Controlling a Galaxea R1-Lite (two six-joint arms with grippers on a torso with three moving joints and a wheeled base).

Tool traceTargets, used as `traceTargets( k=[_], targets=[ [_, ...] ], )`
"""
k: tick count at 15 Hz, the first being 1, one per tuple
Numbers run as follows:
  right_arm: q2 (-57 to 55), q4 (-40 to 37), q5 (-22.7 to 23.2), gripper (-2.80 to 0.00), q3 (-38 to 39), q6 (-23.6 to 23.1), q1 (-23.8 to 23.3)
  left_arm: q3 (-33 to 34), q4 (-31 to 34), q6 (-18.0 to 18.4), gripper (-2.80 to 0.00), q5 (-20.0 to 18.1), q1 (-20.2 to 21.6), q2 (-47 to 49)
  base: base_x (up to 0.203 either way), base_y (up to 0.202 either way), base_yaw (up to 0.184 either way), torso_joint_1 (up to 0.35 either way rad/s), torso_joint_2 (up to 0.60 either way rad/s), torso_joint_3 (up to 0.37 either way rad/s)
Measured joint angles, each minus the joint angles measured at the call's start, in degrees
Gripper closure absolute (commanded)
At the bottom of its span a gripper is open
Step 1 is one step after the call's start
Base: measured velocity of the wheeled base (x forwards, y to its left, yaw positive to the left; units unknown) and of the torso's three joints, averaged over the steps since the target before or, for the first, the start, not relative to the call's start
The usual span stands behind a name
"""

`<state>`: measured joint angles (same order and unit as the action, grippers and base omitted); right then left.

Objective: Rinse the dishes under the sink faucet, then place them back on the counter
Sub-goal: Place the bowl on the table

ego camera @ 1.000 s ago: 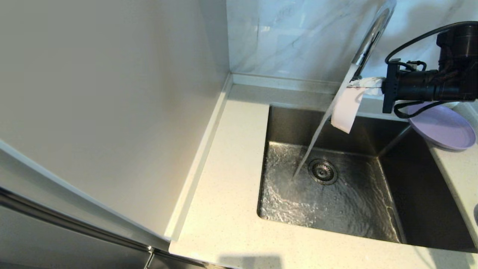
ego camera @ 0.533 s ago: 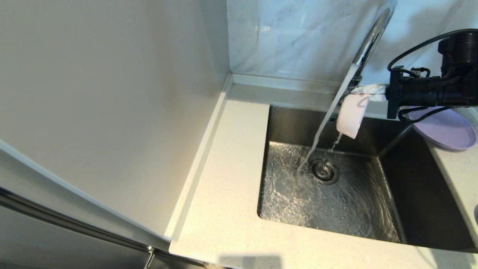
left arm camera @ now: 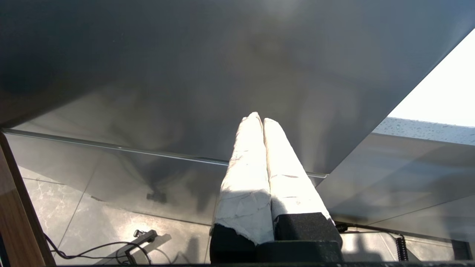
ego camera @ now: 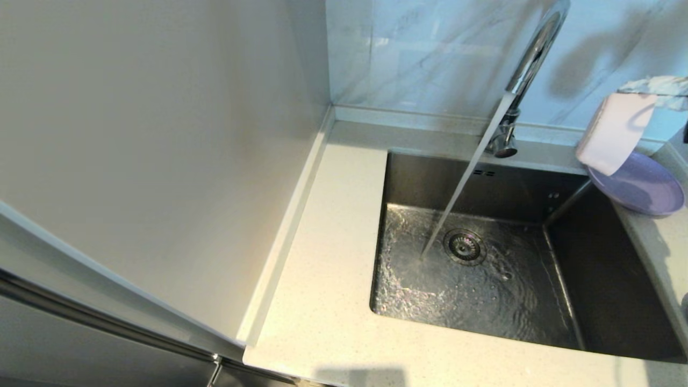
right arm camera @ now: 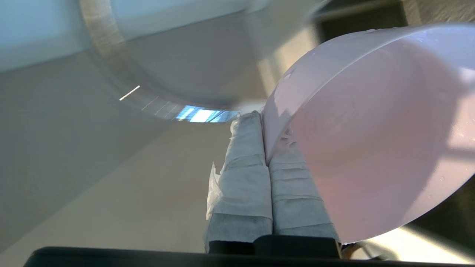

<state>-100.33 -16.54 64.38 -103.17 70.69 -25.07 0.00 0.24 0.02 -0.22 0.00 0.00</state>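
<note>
Since a second ago, right end effector (right arm camera: 265, 148), pinching bowl (ego camera: 613, 131) rim, left the stream; I raise it tipped above plate (ego camera: 645, 188).

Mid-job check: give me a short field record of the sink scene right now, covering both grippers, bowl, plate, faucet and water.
right gripper: shut on the bowl's rim, raised at the right edge of the head view
bowl: pale pink, tipped on its side, in the air above the plate, clear of the stream
plate: lavender, on the counter at the sink's right rear corner
faucet: running
water: falls into the basin beside the drain
left gripper: shut, empty, away from the sink
</note>
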Motion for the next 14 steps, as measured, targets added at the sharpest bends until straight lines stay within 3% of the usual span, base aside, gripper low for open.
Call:
traceTargets(
  k=[1,5,7,10,12,14],
  targets=[
    [1.07,1.03,2.3,0.0,-0.48,2.96,-1.12,0.0,0.02,0.0,0.0,0.0,0.0,0.0,0.0,0.0,0.0,0.0,0.0,0.0],
    [3.45,8.6,3.12,0.0,1.62,17.23,-2.19,0.0,0.0,-0.02,0.0,0.01,0.0,0.0,0.0,0.0,0.0,0.0,0.0,0.0],
    [4.03,12.48,3.12,0.0,9.04,22.45,-2.24,0.0,0.0,-0.02,0.0,0.03,0.0,0.0,0.0,0.0,0.0,0.0,0.0,0.0],
    [5.31,19.59,3.38,0.0,20.05,25.68,-2.19,0.0,0.02,-0.02,0.0,0.04,0.0,0.0,0.0,0.0,0.0,0.0,0.0,0.0],
    [6.35,23.04,3.58,0.0,19.2,27.02,-2.51,0.0,0.02,0.0,0.0,0.0,0.0,0.0,0.0,0.0,0.0,0.0,0.0,0.0],
    [6.93,25.29,3.53,0.0,9.03,30.17,-3.08,0.0,0.02,-0.02,0.0,0.01,0.0,0.0,0.0,0.0,0.0,0.0,0.0,0.0]
  ],
)
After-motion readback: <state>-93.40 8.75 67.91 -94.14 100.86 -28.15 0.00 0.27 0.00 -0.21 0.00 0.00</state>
